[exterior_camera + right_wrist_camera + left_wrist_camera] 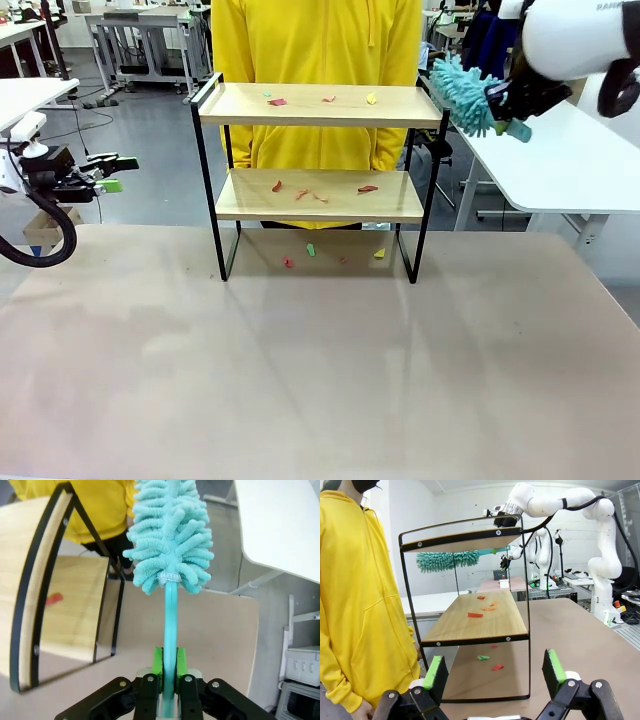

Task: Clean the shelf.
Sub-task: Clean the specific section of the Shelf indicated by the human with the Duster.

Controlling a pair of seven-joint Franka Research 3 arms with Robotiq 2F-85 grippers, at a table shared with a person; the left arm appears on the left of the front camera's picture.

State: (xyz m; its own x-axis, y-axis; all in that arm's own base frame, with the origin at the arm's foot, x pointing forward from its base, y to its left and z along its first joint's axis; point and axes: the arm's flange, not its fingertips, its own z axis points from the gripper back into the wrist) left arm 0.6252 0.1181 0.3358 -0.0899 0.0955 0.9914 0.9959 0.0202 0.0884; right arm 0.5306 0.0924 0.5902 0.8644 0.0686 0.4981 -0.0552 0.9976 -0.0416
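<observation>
- shelf [240, 105] stands upright at the far middle of your table [320, 380], just in front of a person in a yellow hoodie [315, 50]; the person's head is cut off by the frame top in the front view.
- small coloured scraps [277, 101] lie on both boards and on the table under the shelf; too small to tell what they are.
- your right hand [169, 662] is clamped on the handle of a teal fluffy duster [167, 535], with the handle's lower end sticking out past the fingers. in the front view the duster head [462, 92] sits by the right end of the top board; can't tell whether it touches the rail.
- your left hand [495, 655] hangs off the table's left side, well apart from the shelf, fingers spread wide, nothing between them; its arm is cut by the frame edge.
- lettering [612, 6] on the right arm's white casing is cropped at the top corner, not readable in full. no other labels legible.
</observation>
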